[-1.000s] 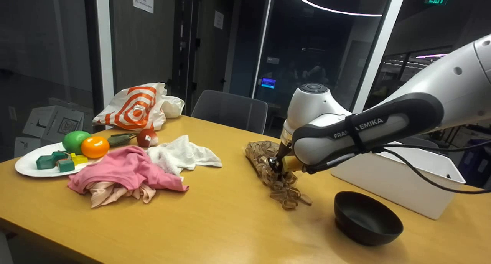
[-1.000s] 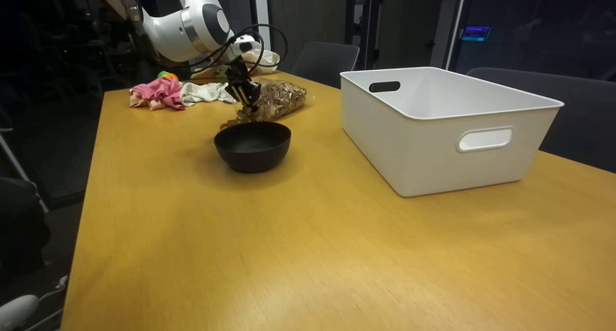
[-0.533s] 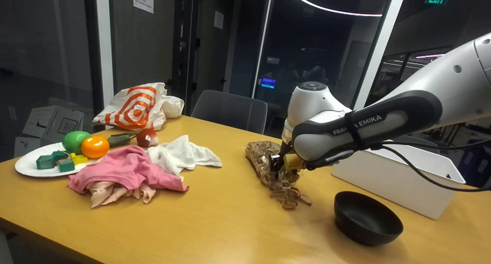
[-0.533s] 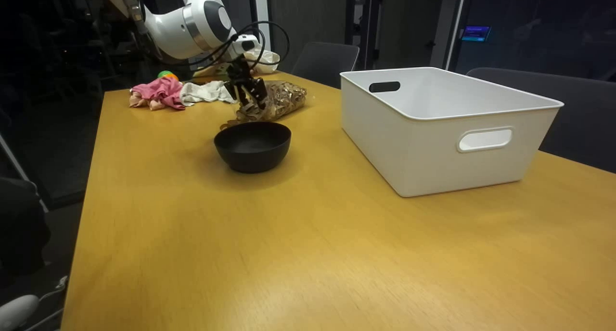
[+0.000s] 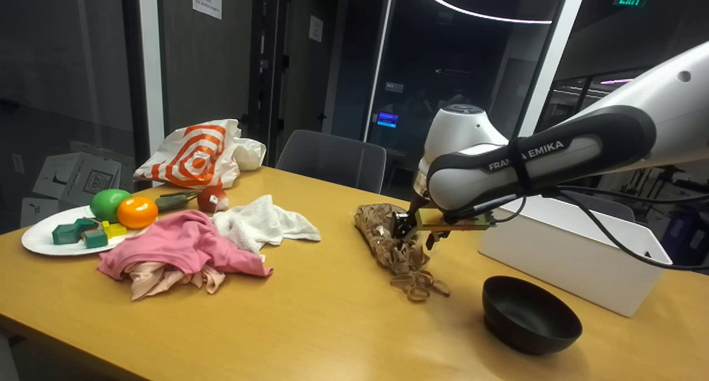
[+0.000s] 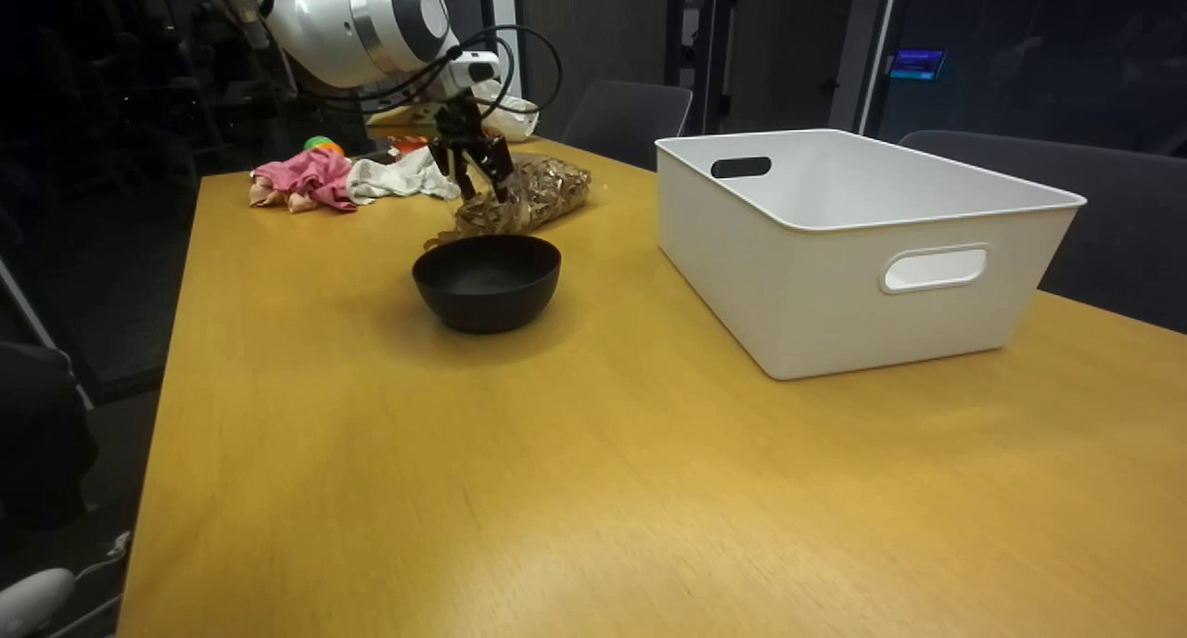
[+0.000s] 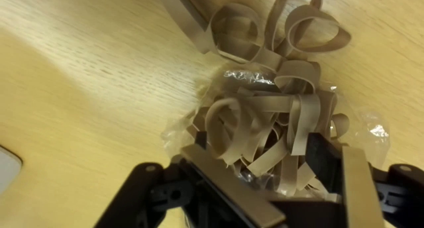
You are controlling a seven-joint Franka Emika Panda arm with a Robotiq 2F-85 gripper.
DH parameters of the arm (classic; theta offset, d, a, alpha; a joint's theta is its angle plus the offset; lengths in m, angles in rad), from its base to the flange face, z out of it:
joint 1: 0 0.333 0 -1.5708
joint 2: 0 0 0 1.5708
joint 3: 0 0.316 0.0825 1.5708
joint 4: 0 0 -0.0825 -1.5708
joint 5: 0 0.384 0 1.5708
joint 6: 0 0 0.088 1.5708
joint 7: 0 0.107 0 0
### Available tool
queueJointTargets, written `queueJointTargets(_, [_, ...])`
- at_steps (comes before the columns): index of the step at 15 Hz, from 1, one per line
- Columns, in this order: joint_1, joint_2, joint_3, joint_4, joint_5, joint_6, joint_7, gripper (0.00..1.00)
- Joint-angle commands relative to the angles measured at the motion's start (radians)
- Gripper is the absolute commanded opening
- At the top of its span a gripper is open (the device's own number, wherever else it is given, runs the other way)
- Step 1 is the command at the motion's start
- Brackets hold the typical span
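Rubber bands [image 7: 304, 125]: a few loose on the table [image 5: 321, 314], most left bagged, so I'd guess early days; my end effector [image 7: 261, 146]'s spread wide, gripping nothing.

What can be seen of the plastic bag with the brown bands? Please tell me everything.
The plastic bag looks clear, shiny and crinkled, filled with flat brown bands. It lies long and bulging on the table, and at its open end several loose bands rest outside. In an exterior view it sits between the white cloth and the black bowl. The open pincer is over it; whether they touch, I cannot tell.
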Motion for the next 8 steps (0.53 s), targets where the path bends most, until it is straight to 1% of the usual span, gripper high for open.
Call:
queueJointTargets(1, [-0.016, -0.058, 0.016, -0.044, 0.022, -0.014, -0.024, 0.9])
queueJointTargets(3, [-0.013, -0.091, 0.013, -0.075, 0.013, -0.038, -0.016, 0.99])
queueJointTargets(6, [-0.036, -0.162, 0.036, -0.127, 0.056, -0.136, -0.036, 1.0])
queueJointTargets(8, [-0.059, -0.207, 0.055, -0.155, 0.104, -0.202, -0.05, 1.0])
